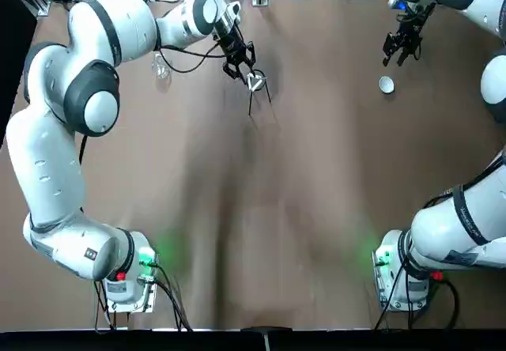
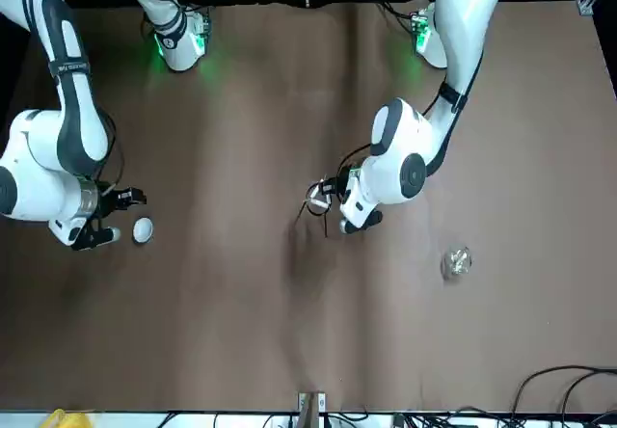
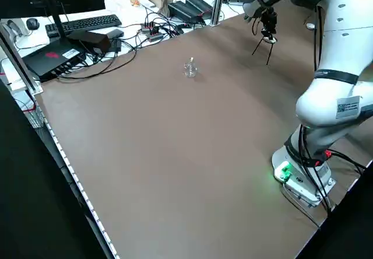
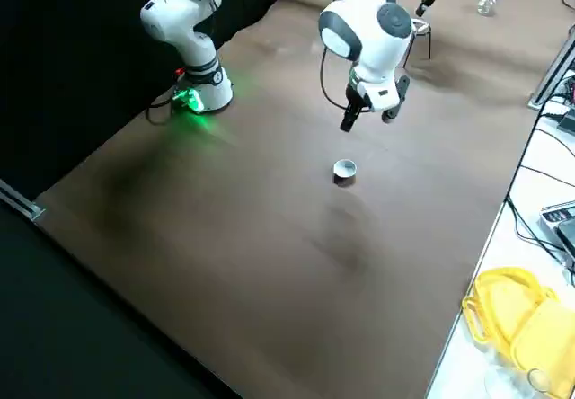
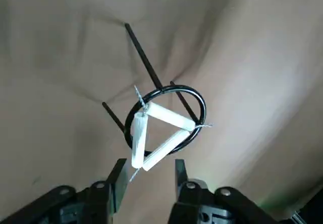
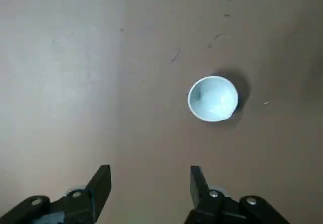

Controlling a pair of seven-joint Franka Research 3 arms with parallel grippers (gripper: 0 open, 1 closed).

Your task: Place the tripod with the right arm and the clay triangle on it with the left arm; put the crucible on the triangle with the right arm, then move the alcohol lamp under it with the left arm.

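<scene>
We see two white robot arms over a table with a brown cover. Near the table's middle, a black wire tripod (image 5: 204, 104) stands on its three legs. A white clay triangle (image 5: 169, 150) lies across its ring, off-centre, with one corner and its twisted wire reaching past the rim. Through the triangle's open middle we see the brown cover.

The left gripper (image 5: 150, 171) hovers at the tripod, its two fingers spread apart with nothing between them.

To the left of the tripod, as the robot faces, a clear glass alcohol lamp (image 3: 190, 68) stands upright on the table. We cannot tell whether it holds any liquid.

Well to the right of the tripod, the crucible (image 6: 213, 99), a small round white cup, sits upright on the cover, mouth up. Looking into it, we see only its glossy, pale inside. The right gripper (image 6: 150, 173) hovers near the crucible, its fingers wide apart and holding nothing.
</scene>
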